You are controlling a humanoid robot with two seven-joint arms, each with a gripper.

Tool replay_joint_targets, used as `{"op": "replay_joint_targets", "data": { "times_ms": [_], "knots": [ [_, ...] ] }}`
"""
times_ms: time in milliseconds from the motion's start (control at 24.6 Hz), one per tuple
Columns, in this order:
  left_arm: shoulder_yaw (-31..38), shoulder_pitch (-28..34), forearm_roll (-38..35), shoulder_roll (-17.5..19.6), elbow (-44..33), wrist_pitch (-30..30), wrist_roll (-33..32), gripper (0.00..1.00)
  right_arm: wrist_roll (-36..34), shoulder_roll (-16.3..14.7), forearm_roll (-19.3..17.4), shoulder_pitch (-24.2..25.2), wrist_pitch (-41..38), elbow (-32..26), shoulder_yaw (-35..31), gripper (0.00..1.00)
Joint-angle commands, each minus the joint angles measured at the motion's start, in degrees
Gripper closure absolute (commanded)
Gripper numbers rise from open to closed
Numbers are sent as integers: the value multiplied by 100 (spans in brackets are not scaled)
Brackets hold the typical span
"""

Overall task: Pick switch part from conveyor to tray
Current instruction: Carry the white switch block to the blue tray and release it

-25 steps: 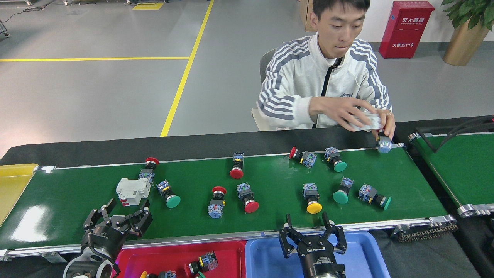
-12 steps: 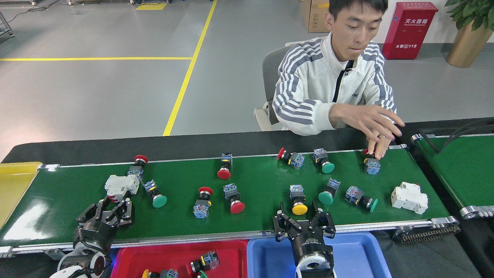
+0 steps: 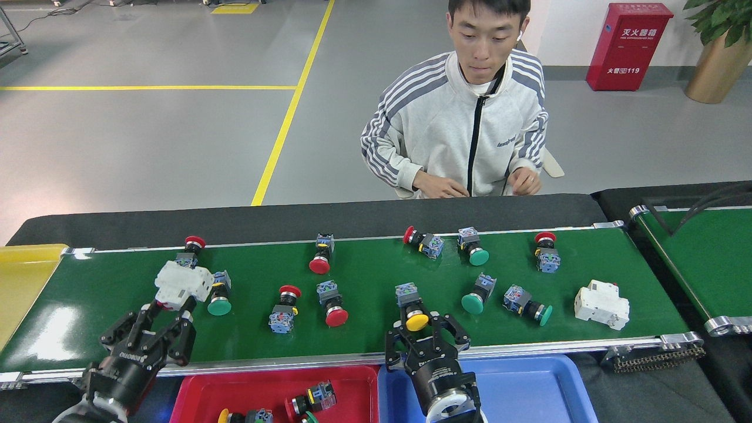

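Between the right gripper's (image 3: 418, 330) fingers sits the yellow switch (image 3: 412, 308) on the conveyor (image 3: 364, 338), already clamped. It looks light, rigid and smooth-capped, so grip the squarer body behind the round cap. Your left gripper (image 3: 166, 312) closes around the white breaker (image 3: 183, 284); contact is unclear.

Right end effector (image 3: 424, 330) straddles yellow switch part (image 3: 412, 310) on conveyor (image 3: 364, 276).
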Motion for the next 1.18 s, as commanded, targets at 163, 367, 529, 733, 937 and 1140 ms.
{"op": "replay_joint_targets", "data": {
  "times_ms": [163,367,529,733,937,1140],
  "knots": [
    [3,196,90,59,-332,-293,57,94,-104,34,27,-95,-648,-238,1196,0],
    [-6,143,90,59,-341,-293,57,94,-412,25,18,-86,-763,-238,1425,0],
    [-32,204,73,41,-420,-293,48,93,-412,16,-17,-16,-666,-528,1310,0],
    [-788,433,20,-108,-895,-241,13,93,-412,-124,-17,722,2,-1450,-395,1],
    [-2080,617,-613,-574,-1247,137,-13,93,-588,-283,-26,1382,116,-1538,-2346,1],
    [-3240,951,-1474,-1172,-1537,190,-127,88,-623,-801,-281,1698,-244,-1521,-3629,1]
  ]
}}
